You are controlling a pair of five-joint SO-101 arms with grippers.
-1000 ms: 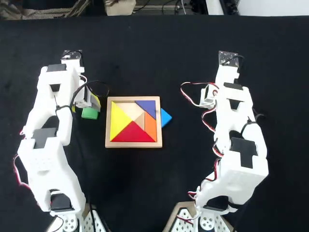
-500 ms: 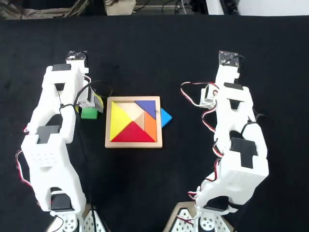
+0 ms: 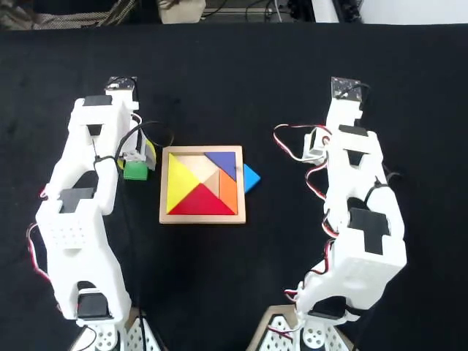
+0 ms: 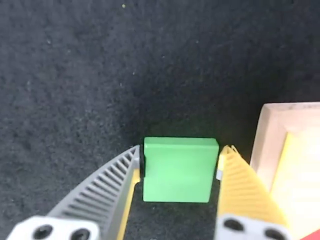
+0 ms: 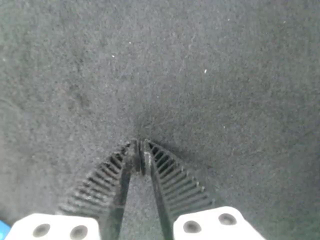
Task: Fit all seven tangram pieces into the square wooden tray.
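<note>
The square wooden tray [image 3: 202, 219] lies mid-table holding yellow [image 3: 179, 186], red [image 3: 201, 202], orange [image 3: 228, 191] and dark blue [image 3: 223, 162] pieces, with part of its pale wooden floor bare. A light blue piece [image 3: 251, 177] lies on the cloth against the tray's right side. A green square [image 3: 135, 171] lies flat just left of the tray. My left gripper [image 4: 183, 149] is open and straddles the green square [image 4: 180, 170] closely, one finger along each side, beside the tray's rim [image 4: 265, 130]. My right gripper [image 5: 139, 146] is shut and empty over bare cloth right of the tray.
Black cloth covers the table [image 3: 234, 88]. The right arm [image 3: 355, 183] stands folded right of the tray, its red and white wires looping toward the light blue piece. Cables and gear line the far edge.
The left arm has shifted slightly right and down, settling its fingers around the green square. The green square, tray pieces and right arm have not moved.
</note>
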